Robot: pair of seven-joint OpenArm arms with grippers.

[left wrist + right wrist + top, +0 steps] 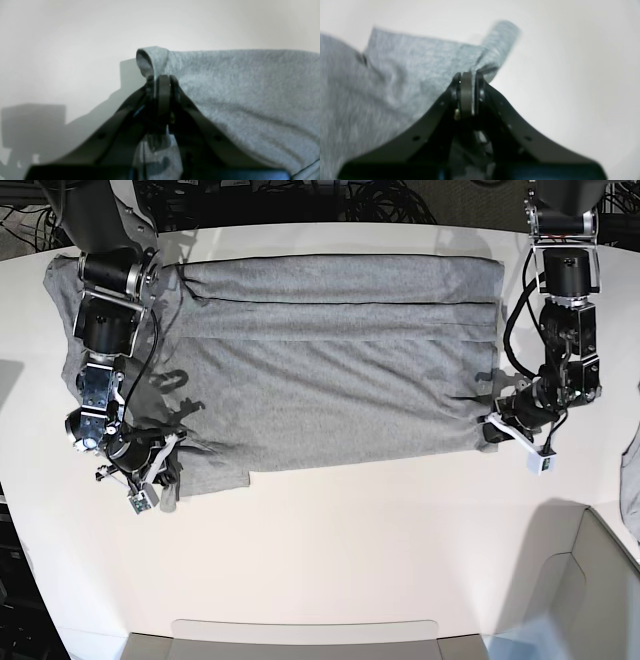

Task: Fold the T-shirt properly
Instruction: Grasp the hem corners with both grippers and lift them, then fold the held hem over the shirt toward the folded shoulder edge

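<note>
A white tabletop (330,560) fills the overhead view, and across its far half lies the T-shirt (330,380), a plain heather-grey garment spread wide, reaching from one tool to the other. A long straight crease runs across the cloth on the side away from both tools, suggesting one lengthwise fold is already laid over, though the layers cannot be counted. The near edge is uneven: it sits lower beside the right tool and steps up towards the left tool. The right tool (467,77) is closed on a bunched corner of the T-shirt, with a rolled tab of fabric poking out just past its tips. The left tool (162,80) is likewise clamped on a small pinch of the opposite corner, a little loop of cloth standing above its tips and the rest of the fabric stretching away to one side. Judging by this, the fold is partway along: the shirt is flattened and narrowed once, both near corners are gripped, and the near edge has yet to be carried over and squared up.
</note>
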